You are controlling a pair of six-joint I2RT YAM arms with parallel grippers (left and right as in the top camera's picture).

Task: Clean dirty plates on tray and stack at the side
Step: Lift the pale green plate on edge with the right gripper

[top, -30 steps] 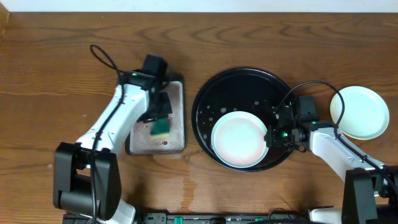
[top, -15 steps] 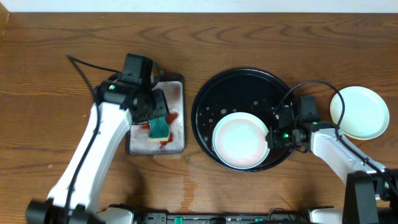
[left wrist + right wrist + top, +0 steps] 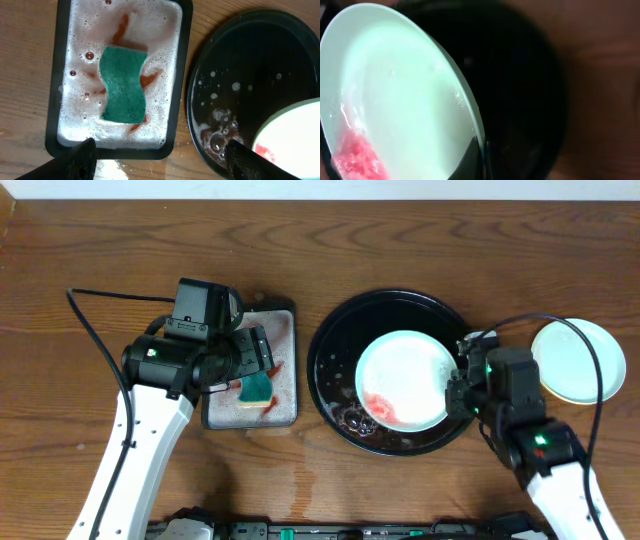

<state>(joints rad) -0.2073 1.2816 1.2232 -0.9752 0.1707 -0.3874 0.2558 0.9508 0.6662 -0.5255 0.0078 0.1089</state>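
A pale mint plate (image 3: 405, 375) with a red smear (image 3: 380, 408) is tilted over the round black tray (image 3: 335, 320). My right gripper (image 3: 460, 385) is shut on its right rim. The right wrist view shows one finger (image 3: 470, 160) pressed on the plate (image 3: 395, 95) inside the rim. My left gripper (image 3: 253, 358) stands open above the green sponge (image 3: 258, 388). Its fingertips (image 3: 75, 160) are spread wide with nothing between them, and the sponge (image 3: 124, 85) lies free in the foam. On the bare wood at the right lies a pale plate (image 3: 580, 360), a yellowish rim showing under it.
The sponge sits in a small rectangular black tray (image 3: 292, 315) of soapy, red-stained water, left of the round tray. Foam and droplets dot the round tray's floor (image 3: 220, 140). A wet patch (image 3: 115, 167) marks the wood in front of the small tray.
My left gripper opened, let go of the sponge and rose above it. My right gripper lifted and tilted the smeared plate, shifting it toward the tray's back right.
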